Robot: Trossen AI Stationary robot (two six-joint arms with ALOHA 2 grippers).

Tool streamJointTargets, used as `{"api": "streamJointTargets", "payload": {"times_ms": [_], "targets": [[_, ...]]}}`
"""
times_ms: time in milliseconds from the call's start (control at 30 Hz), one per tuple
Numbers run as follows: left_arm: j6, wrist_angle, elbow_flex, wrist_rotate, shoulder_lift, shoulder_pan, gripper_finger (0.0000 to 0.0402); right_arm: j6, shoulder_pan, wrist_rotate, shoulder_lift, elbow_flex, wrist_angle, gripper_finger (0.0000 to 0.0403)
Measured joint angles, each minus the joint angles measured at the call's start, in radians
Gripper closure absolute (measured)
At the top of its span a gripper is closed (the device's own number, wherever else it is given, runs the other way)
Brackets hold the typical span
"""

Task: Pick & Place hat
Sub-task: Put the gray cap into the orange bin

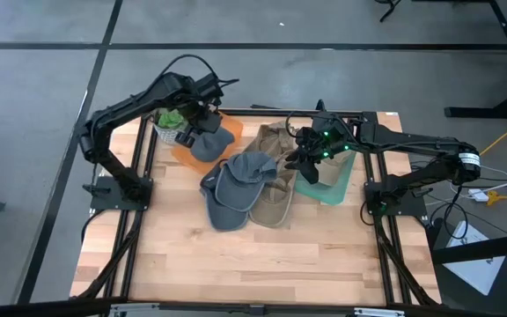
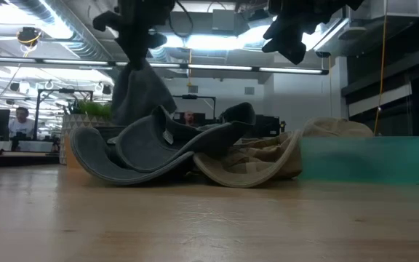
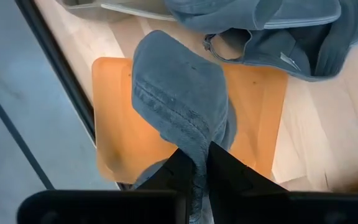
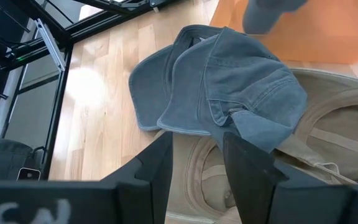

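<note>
My left gripper [image 1: 202,123] is shut on a grey-blue hat [image 1: 211,142] that hangs over the orange tray [image 1: 236,132] at the table's far left; the hat also shows in the left wrist view [image 3: 179,93]. A pile of grey hats [image 1: 240,180] and tan hats [image 1: 275,198] lies at the table's middle. My right gripper [image 1: 304,158] is open and empty, above the pile's right side, near the teal tray [image 1: 337,185]. My left gripper pinches a fold of the grey-blue hat's cloth [image 3: 199,163] between its two fingers, coming from above and pointing down. The hat hangs below the fingers over the orange tray [image 3: 260,112]; whether its lower end touches the tray cannot be told.
A small green plant in a white basket [image 1: 171,123] stands beside the orange tray at the far left. The near half of the wooden table [image 1: 253,264] holds nothing. Black frame rails run along both table sides.
</note>
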Motion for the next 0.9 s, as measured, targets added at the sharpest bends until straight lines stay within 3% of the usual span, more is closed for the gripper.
{"api": "streamJointTargets", "payload": {"times_ms": [433, 633, 800, 900], "targets": [[0.002, 0.122, 0.000, -0.026, 0.114, 0.064, 0.0377, -0.025, 0.000, 0.001, 0.000, 0.000, -0.022, 0.0263], [-0.015, 0.234, 0.000, -0.026, 0.120, 0.117, 0.0377, -0.043, 0.000, 0.055, 0.000, 0.001, -0.068, 0.0263], [-0.066, 0.249, -0.017, 0.057, 0.119, 0.157, 0.0376, -0.070, 0.000, 0.061, 0.000, 0.001, -0.084, 0.0263], [-0.084, 0.242, -0.054, 0.036, 0.119, 0.169, 0.0377, -0.076, 0.000, 0.080, 0.000, 0.001, -0.100, 0.0263]]}}
